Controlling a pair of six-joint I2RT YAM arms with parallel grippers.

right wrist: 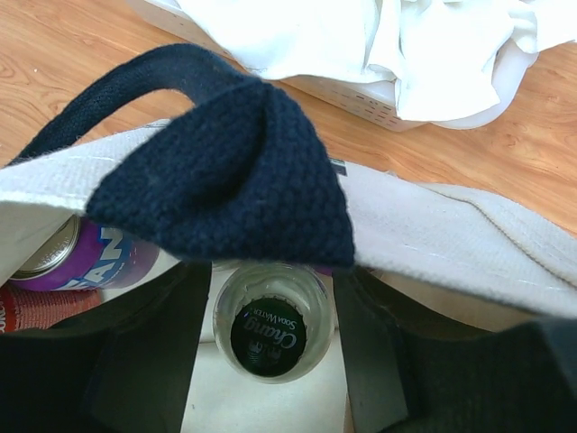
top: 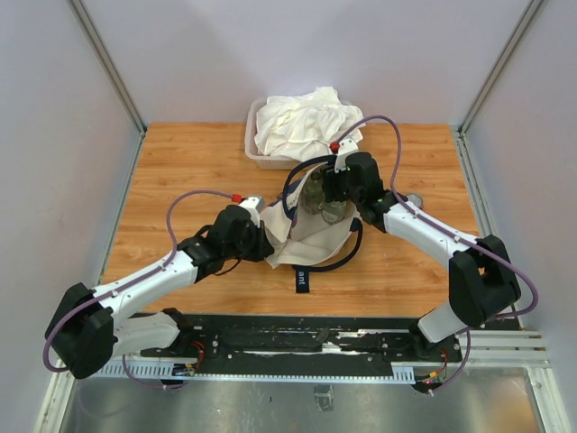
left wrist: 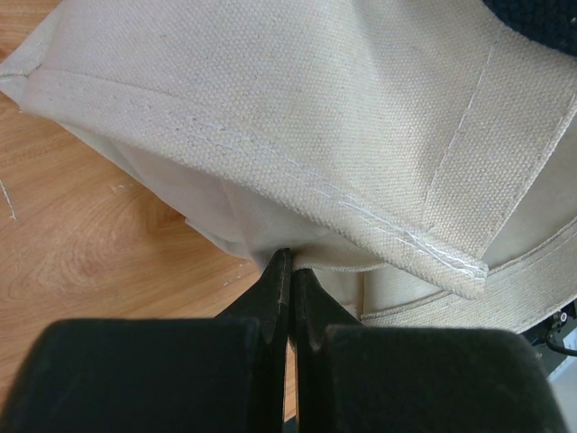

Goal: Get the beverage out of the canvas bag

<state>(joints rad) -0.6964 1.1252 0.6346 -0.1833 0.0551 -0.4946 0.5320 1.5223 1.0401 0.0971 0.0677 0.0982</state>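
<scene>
The cream canvas bag (top: pixel 311 236) with navy handles (right wrist: pixel 225 171) lies in the middle of the table, mouth facing up. My right gripper (right wrist: pixel 273 302) is inside the mouth, its fingers (right wrist: pixel 370 361) snug on both sides of a clear glass bottle (right wrist: pixel 270 336) with a dark "Chang Soda Water" cap. A purple can (right wrist: pixel 86 257) and a red can (right wrist: pixel 32 308) lie in the bag to its left. My left gripper (left wrist: pixel 290 260) is shut on a fold of the bag's cloth (left wrist: pixel 315 135) at its left side, low over the wood; in the top view it (top: pixel 273 236) is at the bag's left edge.
A clear plastic tub (top: pixel 255 149) heaped with white cloth (top: pixel 302 122) stands just behind the bag, close to my right gripper (top: pixel 329 197). A small round grey thing (top: pixel 415 198) lies by the right forearm. Grey walls close in the left, right and back sides.
</scene>
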